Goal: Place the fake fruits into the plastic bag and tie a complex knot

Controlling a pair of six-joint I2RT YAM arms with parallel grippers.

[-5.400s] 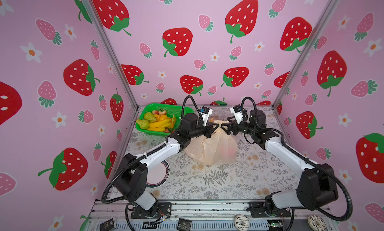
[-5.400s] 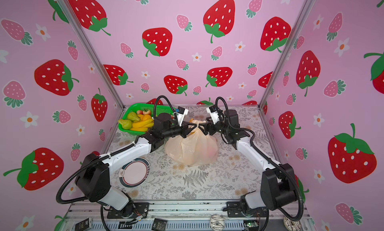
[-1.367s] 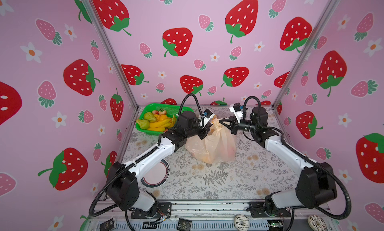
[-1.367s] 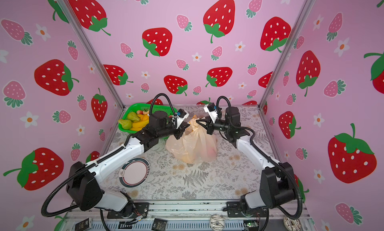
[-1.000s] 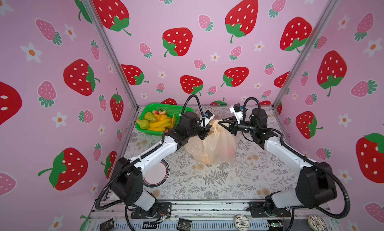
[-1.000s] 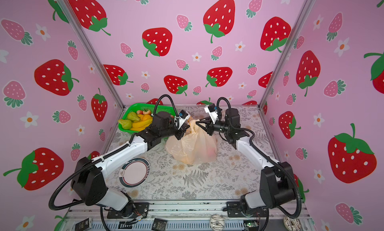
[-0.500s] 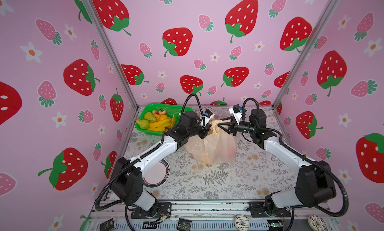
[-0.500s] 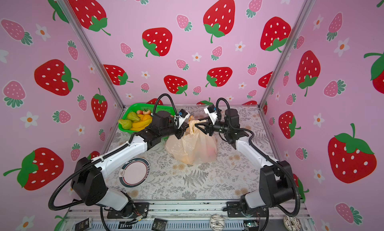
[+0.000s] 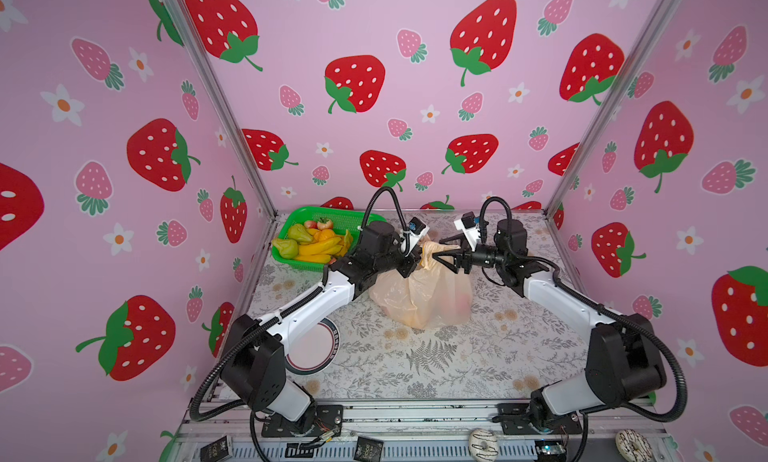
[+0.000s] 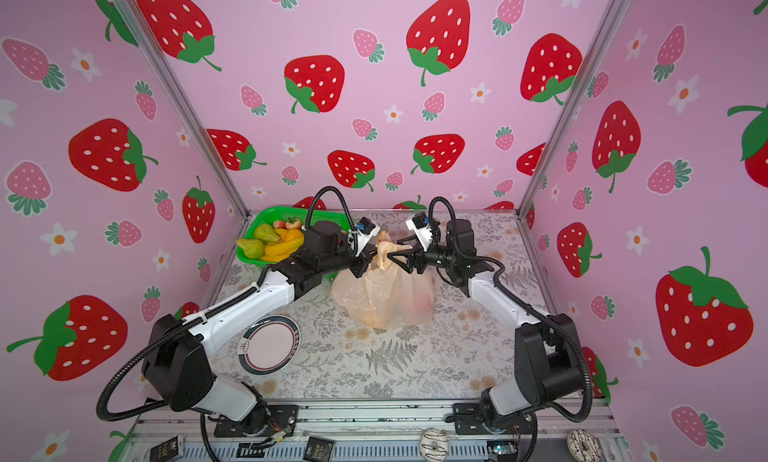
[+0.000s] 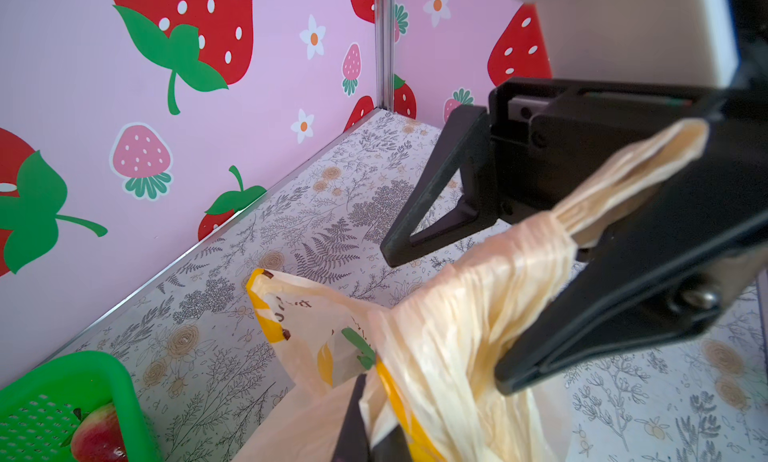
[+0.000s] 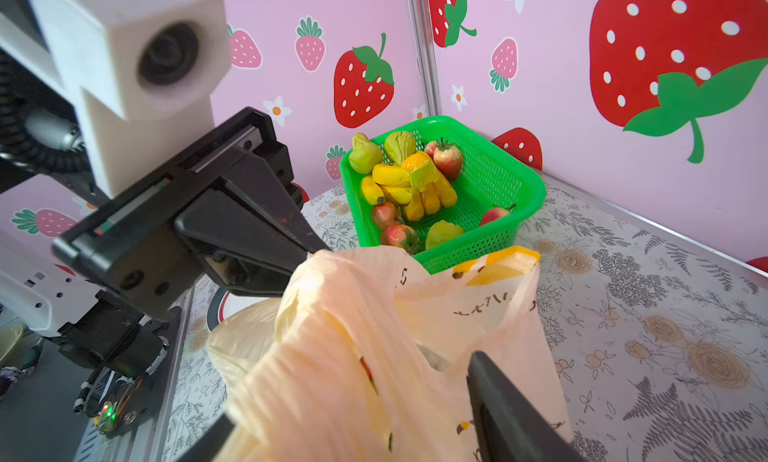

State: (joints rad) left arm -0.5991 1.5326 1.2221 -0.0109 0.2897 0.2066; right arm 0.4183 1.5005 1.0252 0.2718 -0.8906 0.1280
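Since the left tool (image 9: pixel 417 261) stays clamped on its bunched top, the plastic bag (image 9: pixel 424 299) stands mid-tabletop (image 9: pixel 457 356) w/ its long axis upright, neck pointing up & slightly back. Vs a sec ago, the right tool (image 9: pixel 437 248) has closed partway, jaws either side of the neck.

we find very little that reads. the plastic bag (image 12: pixel 395 335) carries a short line of dark printed characters beside its yellow banana print, seen in both wrist views. they look like strokes of a non-latin script, perhaps japanese, but creases and blur keep us from spelling them out. the plate (image 10: pixel 269 344) bears a small dark emblem and a band of marks on its rim, both too small to read. the black tags (image 10: pixel 167 449) on the front rail show white lettering that we cannot make out.
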